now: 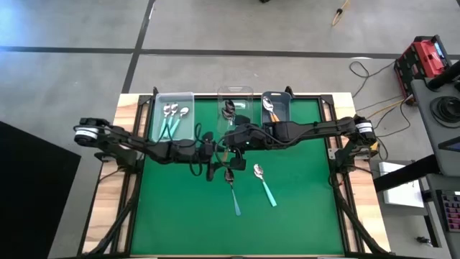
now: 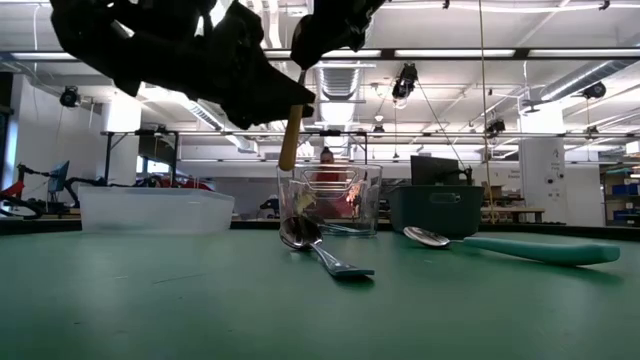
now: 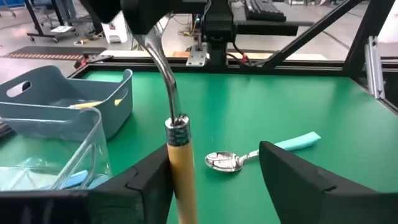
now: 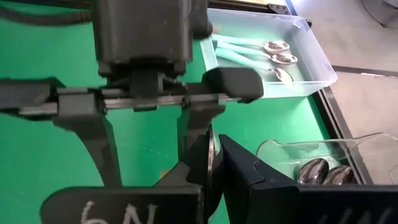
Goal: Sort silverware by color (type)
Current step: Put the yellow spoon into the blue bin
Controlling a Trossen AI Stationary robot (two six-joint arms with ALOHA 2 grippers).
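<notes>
An orange-handled spoon hangs above the table's middle, handle down, with my right gripper shut on its metal end. My left gripper is open, a finger on either side of the orange handle. A blue-teal spoon and a mint-teal spoon lie flat on the green mat. At the far edge, a clear bin holds mint-teal spoons, a second clear bin holds dark spoons, and a grey bin holds orange-handled ones. My right gripper pinches the spoon's metal end between its two shut fingers, coming slanting down from the table's right side. The spoon hangs below the fingers, nearly upright, its handle end clear of the mat. My left gripper's finger stands right beside the handle; whether it touches, I cannot tell.
The two arms meet over the mat's middle. The two loose spoons lie just nearer the front edge than the grippers. Bare green mat stretches to the near left and near right.
</notes>
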